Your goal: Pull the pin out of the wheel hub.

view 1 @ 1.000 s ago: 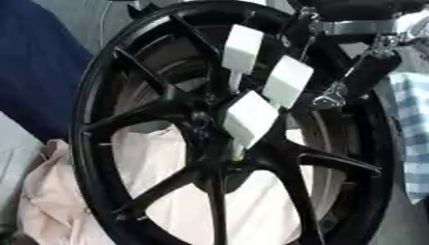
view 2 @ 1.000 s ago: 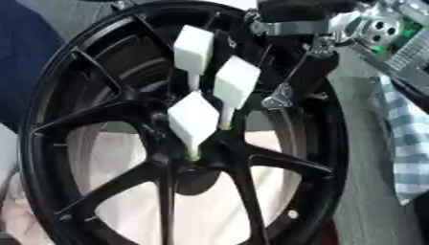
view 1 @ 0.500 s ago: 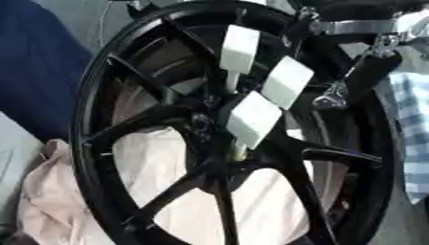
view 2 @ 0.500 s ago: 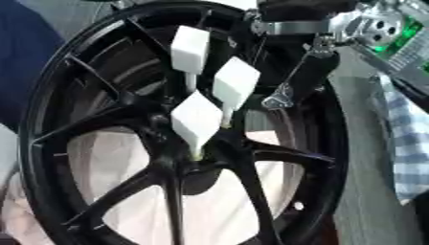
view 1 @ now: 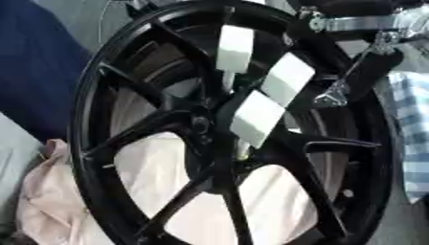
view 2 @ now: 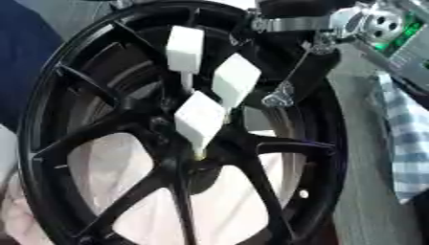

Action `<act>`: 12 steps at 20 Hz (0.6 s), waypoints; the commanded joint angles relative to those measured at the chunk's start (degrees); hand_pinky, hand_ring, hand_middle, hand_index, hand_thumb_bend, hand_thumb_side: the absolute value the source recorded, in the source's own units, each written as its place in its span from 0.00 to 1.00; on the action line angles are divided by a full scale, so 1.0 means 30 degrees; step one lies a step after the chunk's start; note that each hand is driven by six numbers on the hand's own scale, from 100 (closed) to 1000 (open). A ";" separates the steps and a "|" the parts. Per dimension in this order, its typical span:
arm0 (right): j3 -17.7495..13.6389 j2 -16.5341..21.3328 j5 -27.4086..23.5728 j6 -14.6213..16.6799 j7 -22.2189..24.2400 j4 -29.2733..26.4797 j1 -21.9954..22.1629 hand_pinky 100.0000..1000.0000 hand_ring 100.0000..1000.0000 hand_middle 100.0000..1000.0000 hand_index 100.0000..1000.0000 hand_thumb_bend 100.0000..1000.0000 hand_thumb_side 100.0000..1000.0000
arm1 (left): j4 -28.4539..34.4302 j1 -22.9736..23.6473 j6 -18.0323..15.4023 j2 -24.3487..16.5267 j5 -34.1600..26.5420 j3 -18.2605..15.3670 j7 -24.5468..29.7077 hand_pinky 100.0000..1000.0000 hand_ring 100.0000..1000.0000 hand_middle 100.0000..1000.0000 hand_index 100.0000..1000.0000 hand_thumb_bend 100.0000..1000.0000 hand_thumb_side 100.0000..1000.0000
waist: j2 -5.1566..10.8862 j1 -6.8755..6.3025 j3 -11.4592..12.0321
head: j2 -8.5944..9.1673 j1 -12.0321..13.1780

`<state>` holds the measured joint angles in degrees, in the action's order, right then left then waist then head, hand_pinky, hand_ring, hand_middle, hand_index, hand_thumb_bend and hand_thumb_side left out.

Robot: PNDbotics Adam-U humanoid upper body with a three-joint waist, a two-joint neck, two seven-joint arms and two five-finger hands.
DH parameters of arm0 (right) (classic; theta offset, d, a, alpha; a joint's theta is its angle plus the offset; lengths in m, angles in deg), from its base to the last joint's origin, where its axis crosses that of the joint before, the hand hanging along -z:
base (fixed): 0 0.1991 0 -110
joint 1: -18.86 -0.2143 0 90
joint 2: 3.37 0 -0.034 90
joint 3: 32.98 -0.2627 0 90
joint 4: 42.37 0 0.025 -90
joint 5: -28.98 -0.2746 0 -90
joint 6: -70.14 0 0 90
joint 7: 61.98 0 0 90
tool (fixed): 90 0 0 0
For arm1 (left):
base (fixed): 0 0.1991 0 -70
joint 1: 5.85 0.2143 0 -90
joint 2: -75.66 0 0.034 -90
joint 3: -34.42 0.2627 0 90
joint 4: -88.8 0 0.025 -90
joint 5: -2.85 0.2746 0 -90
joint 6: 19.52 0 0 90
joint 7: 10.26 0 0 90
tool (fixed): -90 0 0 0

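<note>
Black right robot hand reaches in from upper right; three white cube-headed pegs stand fanned over black wheel hub at centre of spoked wheel. Lowest peg head sits right at hub; we cannot tell if anything is pinched, pin's lower end hidden. We judge pin small, stiff, light, probably white plastic with a big cube head, seated snug; take it by exposed head, pull straight along its axis. Wheel looks heavy, unlikely to shift. Pale cloth behind spokes. Left robot hand unseen.

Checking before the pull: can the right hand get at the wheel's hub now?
Probably yes: the right hand hangs over the wheel's upper right, to the side of the hub, in front of the spokes, though white pegs stand between it and the hub. Which peg is the pin is unclear.
</note>
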<state>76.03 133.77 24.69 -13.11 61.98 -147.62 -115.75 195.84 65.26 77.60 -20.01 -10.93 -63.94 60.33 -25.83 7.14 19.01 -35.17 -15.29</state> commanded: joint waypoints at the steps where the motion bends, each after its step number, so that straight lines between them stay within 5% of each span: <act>1: -0.0582 0.0230 -0.0696 -0.0333 0.0050 0.0372 -0.0576 0.72 0.45 0.20 0.42 0.22 0.00 | 0.0167 -0.0006 0.0025 -0.0382 0.0057 -0.0247 -0.0018 0.75 0.56 0.48 0.69 0.06 0.72 | 0.0674 -0.0202 -0.0082 | -0.0004 0.0005; 12: -0.2378 0.0563 -0.3114 -0.0734 0.0527 0.2231 -0.0867 0.71 0.44 0.17 0.40 0.25 0.00 | 0.0129 0.0341 0.0031 -0.0416 0.0139 -0.0414 -0.0145 0.75 0.56 0.48 0.69 0.06 0.72 | 0.1040 -0.0299 -0.0527 | -0.0310 0.0305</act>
<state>70.79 133.11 16.65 -15.34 63.97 -141.36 -117.78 195.51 66.48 77.76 -20.01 -10.83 -64.42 60.14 -24.58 6.77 17.48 -35.77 -14.64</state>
